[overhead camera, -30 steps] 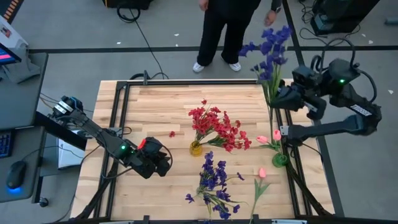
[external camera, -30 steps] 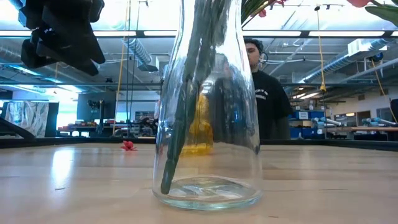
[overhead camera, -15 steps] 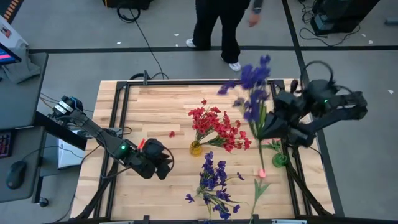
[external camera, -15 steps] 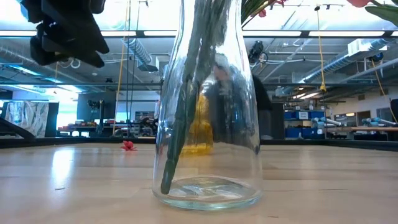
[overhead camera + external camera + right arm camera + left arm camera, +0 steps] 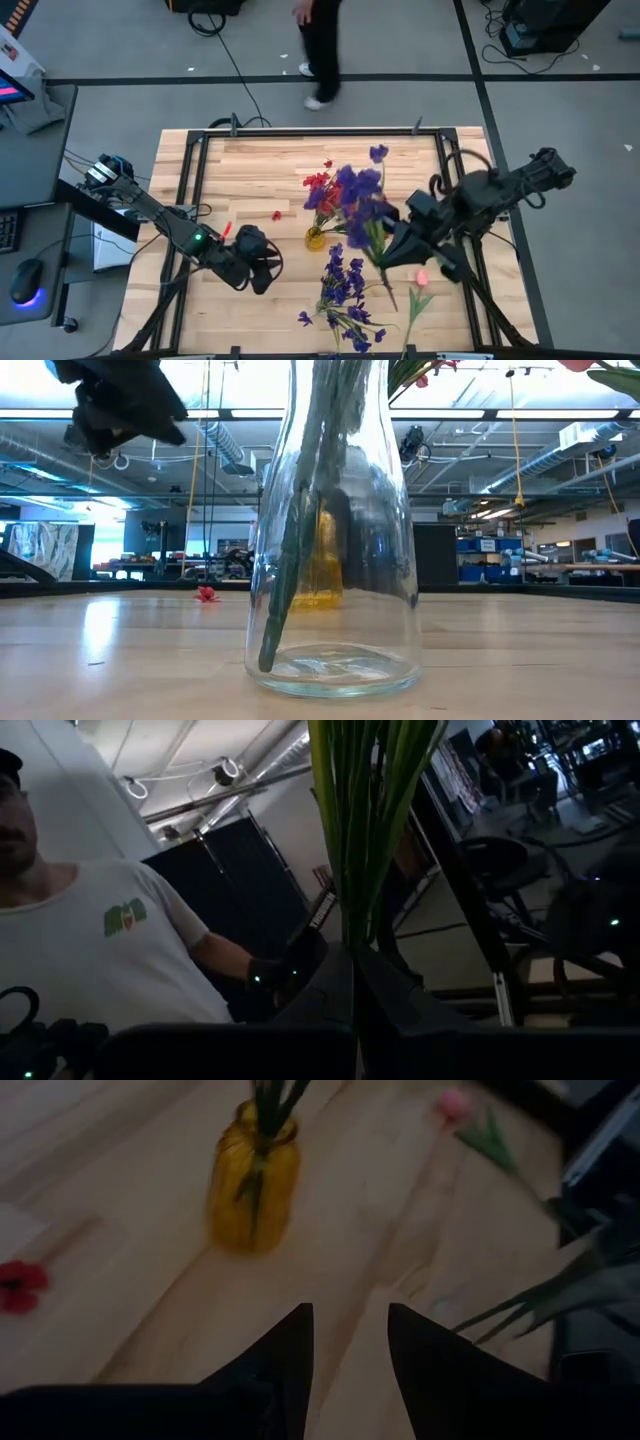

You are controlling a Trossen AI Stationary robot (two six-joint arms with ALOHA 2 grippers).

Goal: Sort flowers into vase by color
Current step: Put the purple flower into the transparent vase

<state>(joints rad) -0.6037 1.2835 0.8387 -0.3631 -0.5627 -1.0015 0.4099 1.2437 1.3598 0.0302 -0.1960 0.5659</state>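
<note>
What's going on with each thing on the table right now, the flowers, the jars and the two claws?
Right claw: shut on a purple flower bunch, carried above the table.
Left claw: open, empty, hovering over the table.
Yellow jar: upright, holds the red flowers.
Clear jar: upright, green stems inside.
Purple flowers in it: standing.
Pink tulip: lying flat on the table.

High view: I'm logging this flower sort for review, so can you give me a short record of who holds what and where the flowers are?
right gripper: shut on purple flowers, carried above the table's middle
left gripper: empty, fingers apart, hanging over the table's left part
yellow vase: holds red flowers
clear vase: holds the purple bunch at the front
pink flower: lying on the table
person: walking beyond the table
</note>
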